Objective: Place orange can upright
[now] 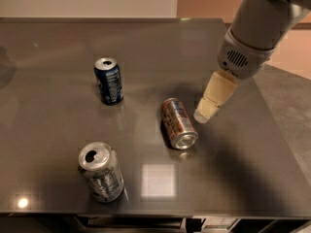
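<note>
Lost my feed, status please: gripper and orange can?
Gripper beside orange can, not holding it. Can lying on its side on table. Nothing between; blue can and silver can stand clear.

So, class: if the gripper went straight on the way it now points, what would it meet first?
The gripper, just right of the lying orange can, points down and left. It would probably meet that can's side first; depth is unclear, so it might touch the table beside it instead.
</note>
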You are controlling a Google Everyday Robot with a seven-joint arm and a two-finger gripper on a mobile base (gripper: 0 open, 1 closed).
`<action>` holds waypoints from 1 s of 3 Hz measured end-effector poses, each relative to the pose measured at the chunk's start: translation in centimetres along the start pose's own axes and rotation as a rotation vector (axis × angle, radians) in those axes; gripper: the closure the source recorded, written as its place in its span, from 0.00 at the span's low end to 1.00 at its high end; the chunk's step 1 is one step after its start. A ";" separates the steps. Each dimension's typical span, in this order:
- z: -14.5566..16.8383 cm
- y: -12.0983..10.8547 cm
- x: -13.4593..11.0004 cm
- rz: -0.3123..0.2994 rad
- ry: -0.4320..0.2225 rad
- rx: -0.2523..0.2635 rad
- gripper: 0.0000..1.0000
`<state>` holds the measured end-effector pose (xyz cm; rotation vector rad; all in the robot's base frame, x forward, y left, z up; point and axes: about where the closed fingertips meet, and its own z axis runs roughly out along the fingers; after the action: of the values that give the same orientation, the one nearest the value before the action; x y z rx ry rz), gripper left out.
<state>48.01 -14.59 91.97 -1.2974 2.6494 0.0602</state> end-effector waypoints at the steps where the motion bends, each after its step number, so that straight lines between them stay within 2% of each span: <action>1: 1.1 0.2 -0.7 0.103 0.030 0.000 0.00; 2: 1.8 0.5 -1.1 0.198 0.052 -0.022 0.00; 3: 2.6 1.6 -2.6 0.254 0.067 -0.050 0.00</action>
<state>48.72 -11.30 89.87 -0.9857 2.8729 0.1212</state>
